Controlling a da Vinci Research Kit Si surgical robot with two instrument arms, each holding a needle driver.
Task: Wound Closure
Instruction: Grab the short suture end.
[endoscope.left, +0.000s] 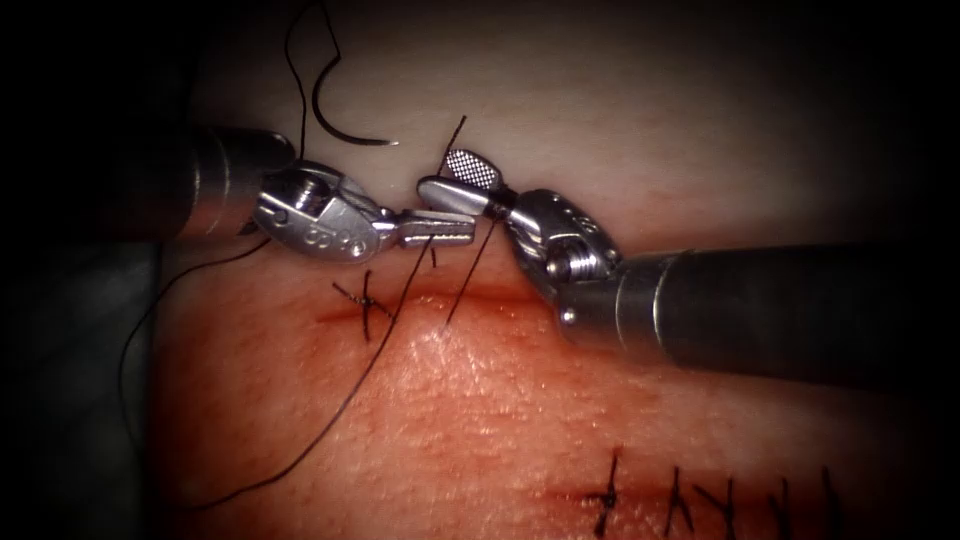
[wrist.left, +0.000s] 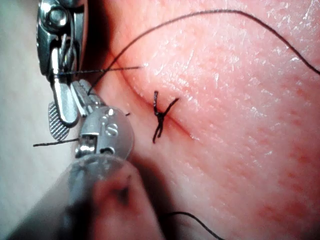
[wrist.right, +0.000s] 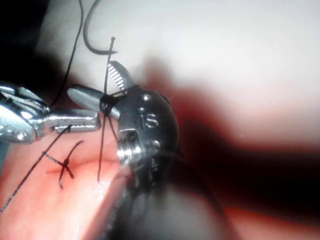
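Your right tool (endoscope.left: 462, 178) had its jaws spread wide, with a strand of thread (endoscope.left: 478, 255) running through the crotch at their base, not clamped; your left tool (endoscope.left: 440, 231) was closed on another strand where it dropped toward the cut (endoscope.left: 440, 298). Neither held the needle (endoscope.left: 335, 115), which lay free on the pale tissue (endoscope.left: 640, 120) on the far side, out of the flesh, left of the right tool. It looked thin, stiff and slick, best taken on the body of its curve, not the tip. The thread looked limp and light, likely to snag. One stitch (endoscope.left: 365, 303) sat at the cut's left end. Far of the cut you had open room; the long loop at the left could tangle.
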